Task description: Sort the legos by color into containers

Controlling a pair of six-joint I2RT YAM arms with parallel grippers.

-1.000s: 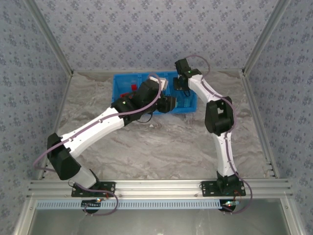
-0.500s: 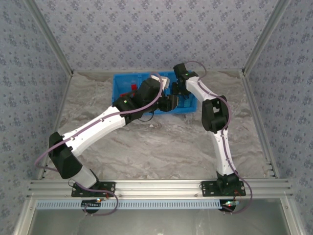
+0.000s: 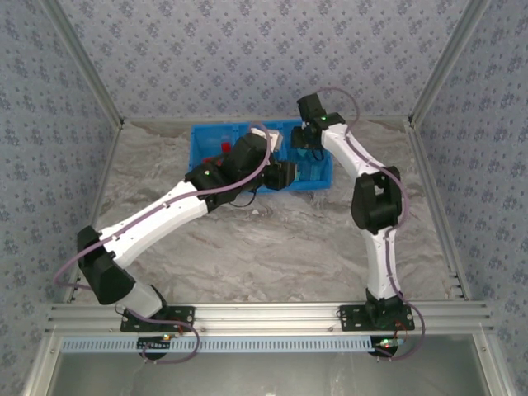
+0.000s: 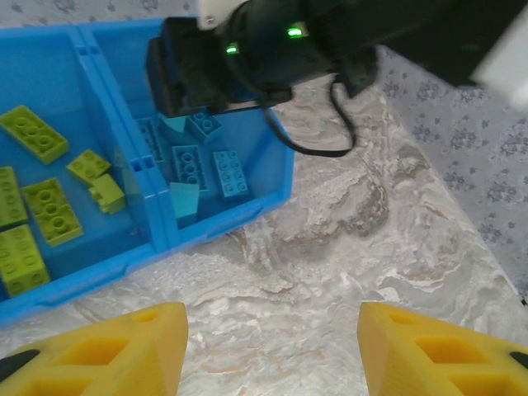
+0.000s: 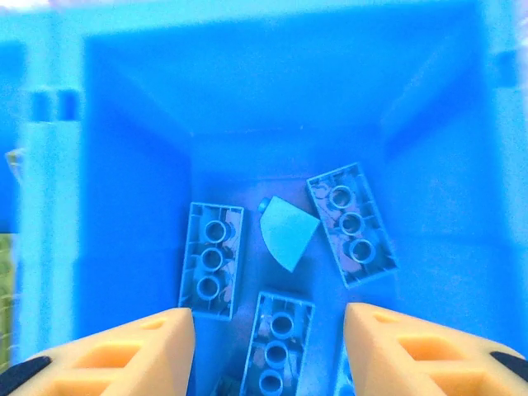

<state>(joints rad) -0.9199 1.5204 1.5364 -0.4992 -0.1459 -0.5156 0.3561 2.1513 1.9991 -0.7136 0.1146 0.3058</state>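
Now the right pincer (image 5: 268,342), apart and empty, hangs right over the light blue studded plastic bricks (image 5: 212,260) in the 3 o'clock compartment of the bright blue plastic bin (image 5: 132,124), their long axes roughly 12-to-6, while the left pincer (image 4: 271,346), also apart, waits farther off.

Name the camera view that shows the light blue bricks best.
The right wrist view: it looks straight down into their compartment, with the light blue bricks large and clear. The left wrist view shows them smaller, partly behind the right arm. In the top external view the arms cover much of the bin.
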